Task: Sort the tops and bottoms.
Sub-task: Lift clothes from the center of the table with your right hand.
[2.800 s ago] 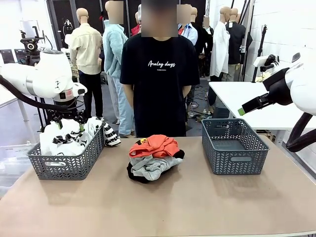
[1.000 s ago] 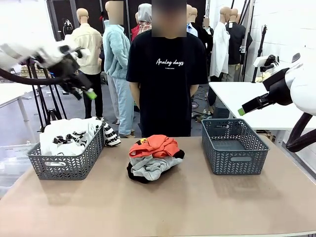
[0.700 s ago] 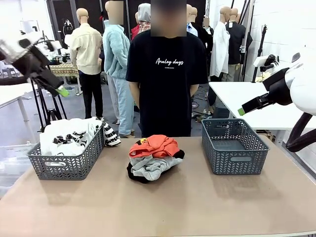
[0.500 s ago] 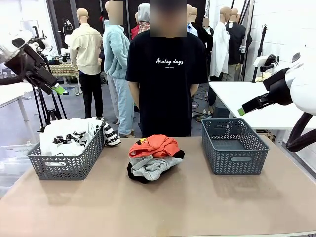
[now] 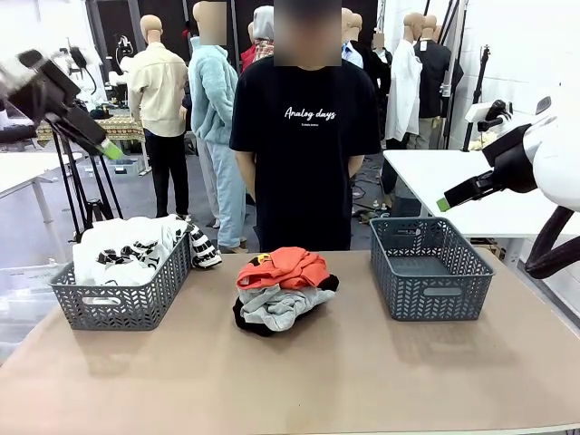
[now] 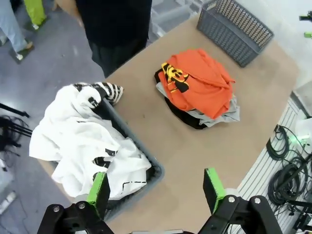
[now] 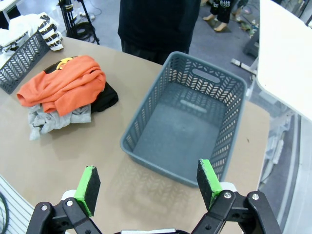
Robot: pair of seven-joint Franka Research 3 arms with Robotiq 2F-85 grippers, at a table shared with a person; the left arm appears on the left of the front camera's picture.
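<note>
Pile at mid-counter, both tools held high and empty.
The left tool (image 6: 155, 189) and right tool (image 7: 147, 179) both stood wide, holding nothing, above the counter (image 5: 299, 381). A white printed top (image 5: 122, 249) filled the left basket (image 5: 118, 306). At centre, the orange top (image 5: 279, 267) lay crumpled over the light grey top (image 5: 283, 306) and the black bottoms (image 5: 243, 319). The next pick, I judged, should pinch the orange layer alone by a raised fold, leaving the right basket (image 5: 426, 292) for the bottoms.
</note>
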